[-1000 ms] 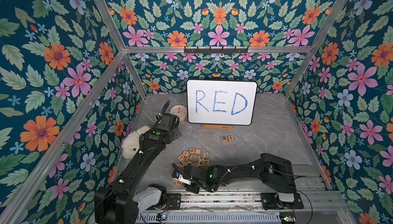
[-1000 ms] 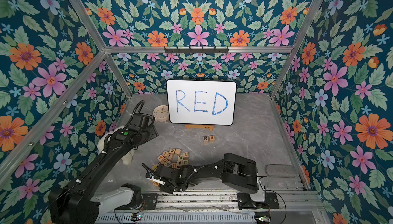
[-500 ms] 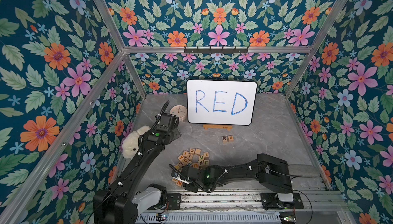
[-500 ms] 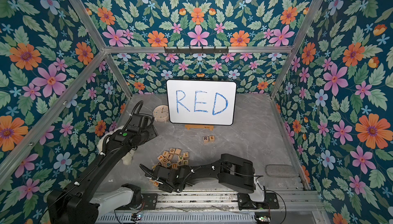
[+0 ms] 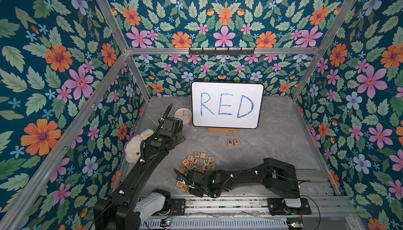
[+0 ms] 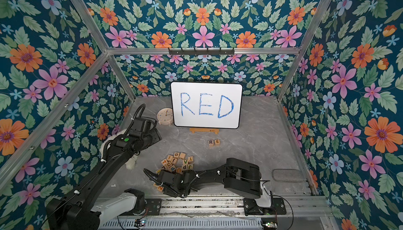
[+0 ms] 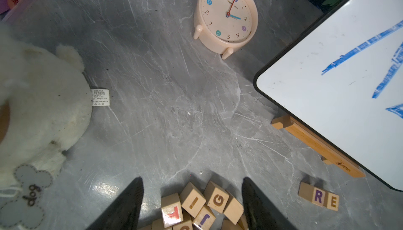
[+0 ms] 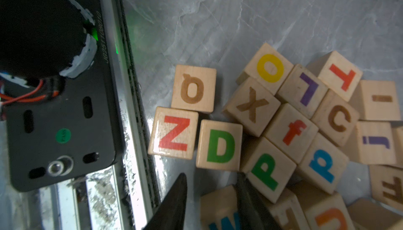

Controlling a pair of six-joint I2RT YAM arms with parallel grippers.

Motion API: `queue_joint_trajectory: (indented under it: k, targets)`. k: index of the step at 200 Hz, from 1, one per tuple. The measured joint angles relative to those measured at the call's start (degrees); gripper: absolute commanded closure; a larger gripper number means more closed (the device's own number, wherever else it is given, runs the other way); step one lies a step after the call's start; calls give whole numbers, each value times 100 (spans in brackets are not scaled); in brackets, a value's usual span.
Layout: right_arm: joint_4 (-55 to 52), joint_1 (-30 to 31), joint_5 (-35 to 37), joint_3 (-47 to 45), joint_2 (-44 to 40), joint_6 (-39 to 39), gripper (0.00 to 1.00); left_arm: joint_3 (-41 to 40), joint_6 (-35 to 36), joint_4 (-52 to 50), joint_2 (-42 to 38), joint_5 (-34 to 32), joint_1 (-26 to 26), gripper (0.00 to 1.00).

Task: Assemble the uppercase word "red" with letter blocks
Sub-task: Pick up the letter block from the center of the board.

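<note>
Green D block (image 8: 219, 145) lay just ahead of right hand (image 8: 211, 179), narrowly parted, empty, apparently aligned for grasping; left hand (image 7: 192, 181) parted, idle.

Blocks set in a row: 2, the R block (image 5: 230, 143) touching the E block (image 5: 236, 142).
Blocks in the loose pile (image 5: 199, 163), toward the front edge of the tabletop (image 5: 272, 135): over a dozen; overlap hides the exact count.
Green D block (image 8: 220, 146): 1 seen, at the pile's edge.
Whiteboard (image 5: 226, 105): 1.
Wooden stand (image 5: 223, 130): 1.
Clock (image 5: 182, 116): 1.
Plush dog (image 5: 136, 146): 1.
Robot arms: 2, left arm (image 5: 144, 167) and right arm (image 5: 246, 173).
</note>
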Motion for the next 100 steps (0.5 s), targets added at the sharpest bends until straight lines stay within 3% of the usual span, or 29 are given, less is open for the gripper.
queue_joint_trajectory:
  k: [100]
  targets:
    - [35, -9, 85, 155, 249, -17, 53, 15, -26, 13, -24, 70, 0, 26]
